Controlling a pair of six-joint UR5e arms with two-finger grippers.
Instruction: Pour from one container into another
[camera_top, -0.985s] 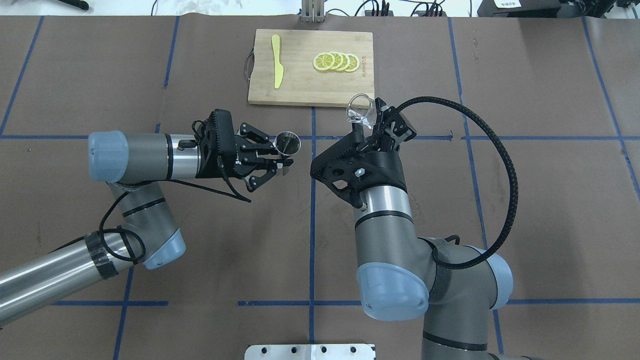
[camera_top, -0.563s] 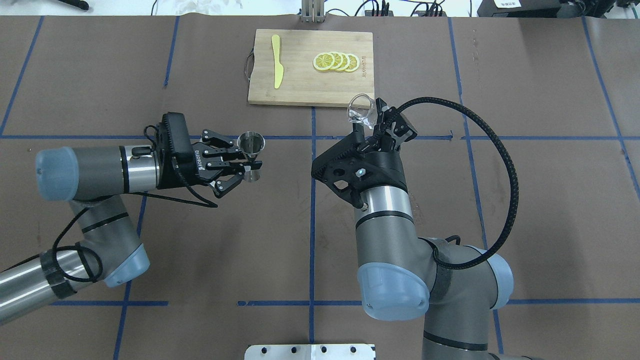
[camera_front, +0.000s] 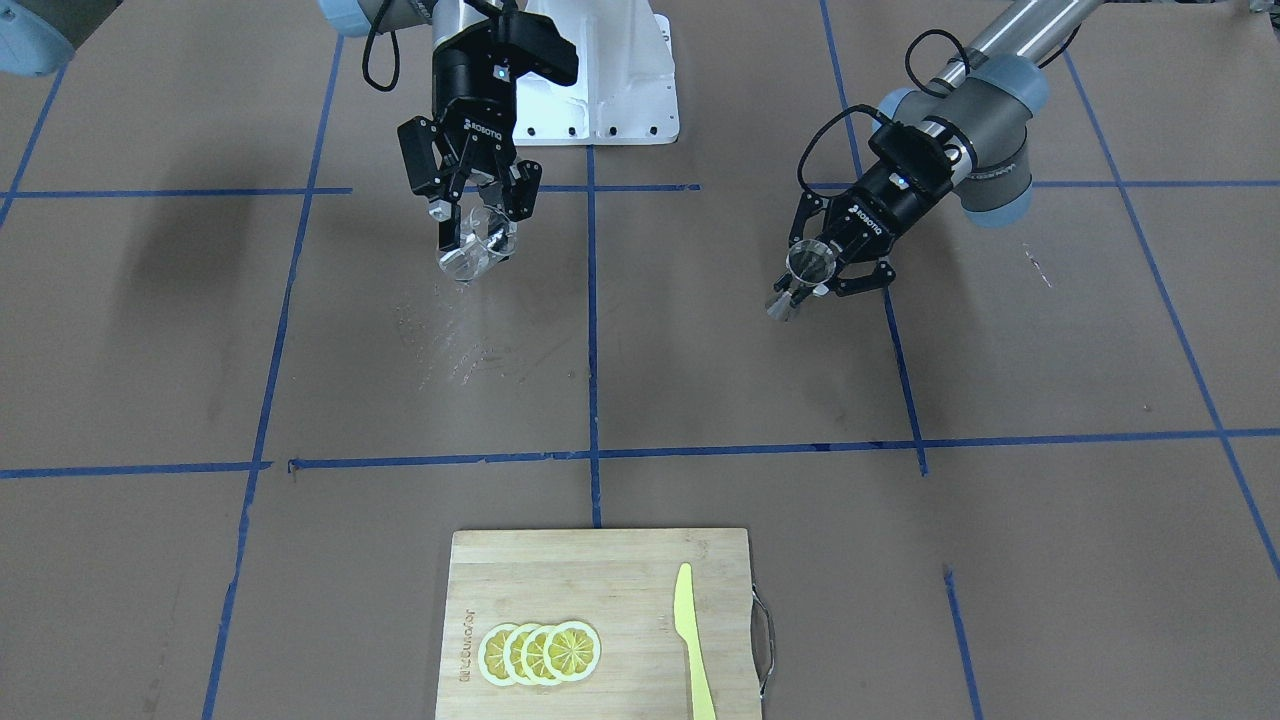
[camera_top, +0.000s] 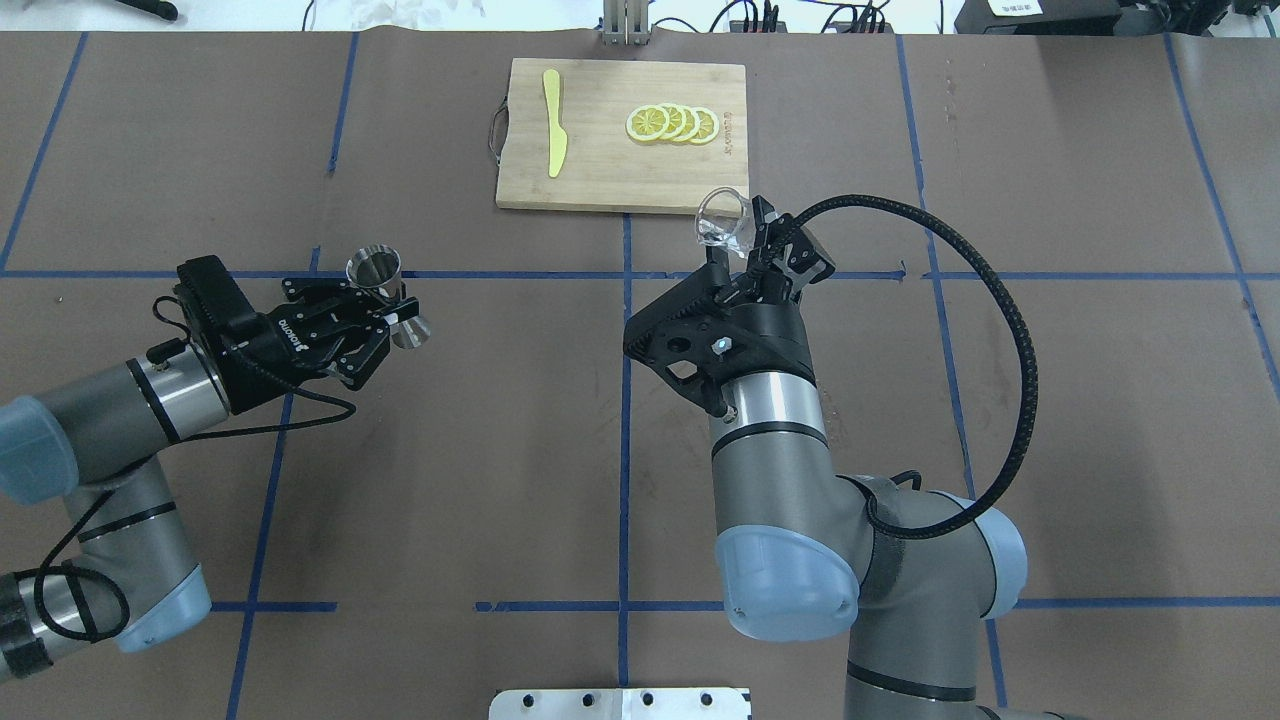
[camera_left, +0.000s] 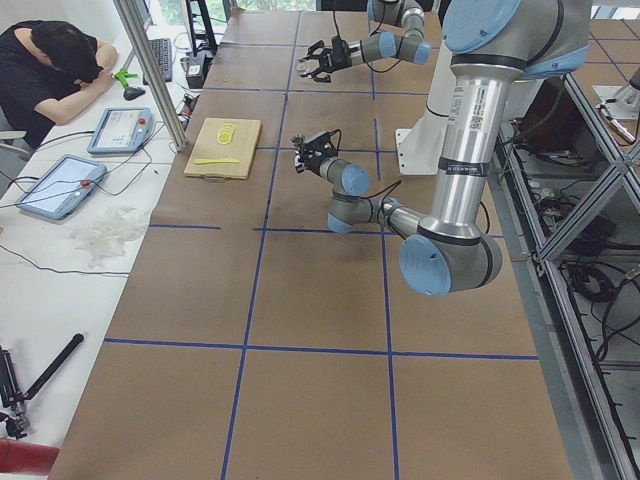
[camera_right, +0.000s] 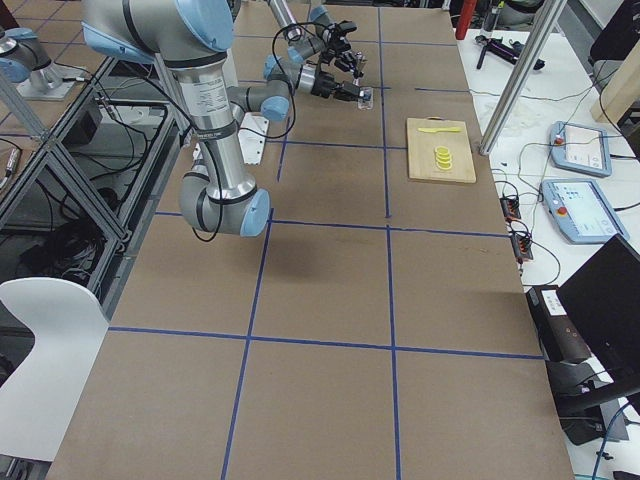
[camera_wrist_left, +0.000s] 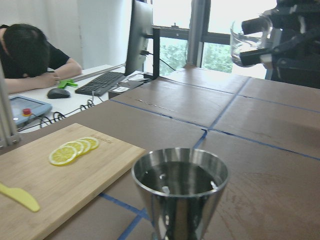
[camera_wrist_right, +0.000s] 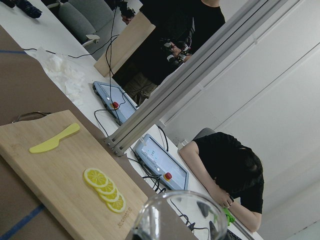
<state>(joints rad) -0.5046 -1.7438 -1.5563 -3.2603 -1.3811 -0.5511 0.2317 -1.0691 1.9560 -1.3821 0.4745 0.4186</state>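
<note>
My right gripper (camera_top: 745, 240) is shut on the clear glass cup (camera_top: 721, 220), held tilted above the table just in front of the cutting board; the cup also shows in the front view (camera_front: 474, 251) and its rim in the right wrist view (camera_wrist_right: 178, 215). My left gripper (camera_top: 392, 305) is shut on the waist of the silver jigger (camera_top: 376, 269), over the table's left half and well apart from the cup. The jigger (camera_wrist_left: 180, 187) stands upright, its bowl shiny with drops inside. From the left wrist camera the cup (camera_wrist_left: 248, 34) appears far off at the upper right.
A bamboo cutting board (camera_top: 600, 170) at the far middle carries a yellow plastic knife (camera_top: 553, 122) and several lemon slices (camera_top: 672, 123). Light streaks (camera_front: 448, 338) mark the brown paper below the cup. A person (camera_left: 55, 70) leans on the side desk beyond the table.
My left arm has drawn back to the left with the jigger, widening the gap to the cup. The right arm and the tilted cup have stayed put.
</note>
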